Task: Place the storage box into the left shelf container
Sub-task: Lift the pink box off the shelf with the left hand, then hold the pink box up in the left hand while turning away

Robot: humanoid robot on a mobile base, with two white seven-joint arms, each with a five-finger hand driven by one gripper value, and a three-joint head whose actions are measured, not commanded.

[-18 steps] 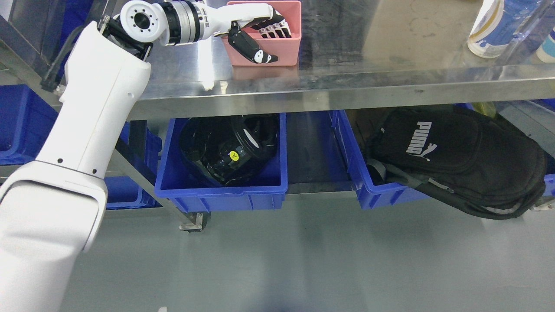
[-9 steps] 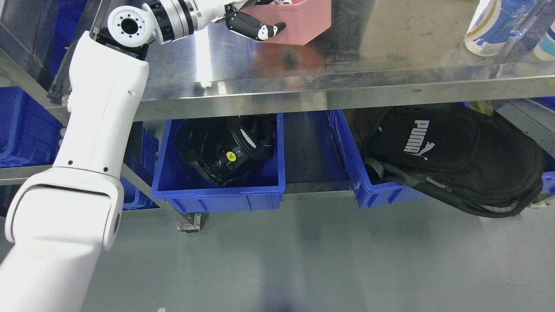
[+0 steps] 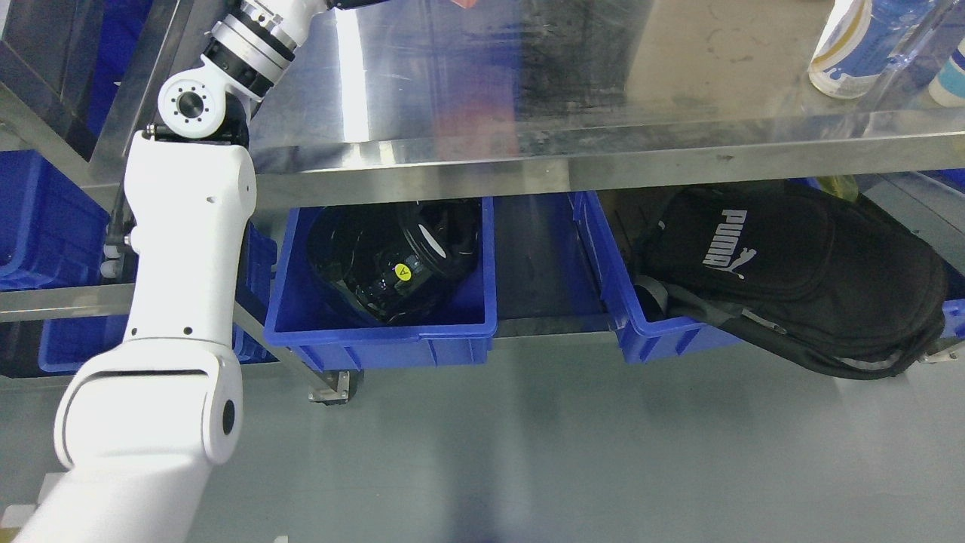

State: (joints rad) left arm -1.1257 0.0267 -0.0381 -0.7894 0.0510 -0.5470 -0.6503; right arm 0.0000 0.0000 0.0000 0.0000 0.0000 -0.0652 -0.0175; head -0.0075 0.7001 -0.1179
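pink storage box (image 3: 465, 3), only a sliver showing at top edge

We see the white left arm (image 3: 185, 249) rising from the lower left, its wrist leaving the top edge above the shiny steel table (image 3: 603, 143). Underneath, a blue plastic bin (image 3: 377, 332) holds a glossy black helmet (image 3: 392, 260); beside it, a black Puma bag (image 3: 791, 271).

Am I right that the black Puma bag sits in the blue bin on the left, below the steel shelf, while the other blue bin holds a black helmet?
Not quite: the head view shows the Puma bag in the right blue bin; the black helmet fills the left bin, both below the steel shelf.
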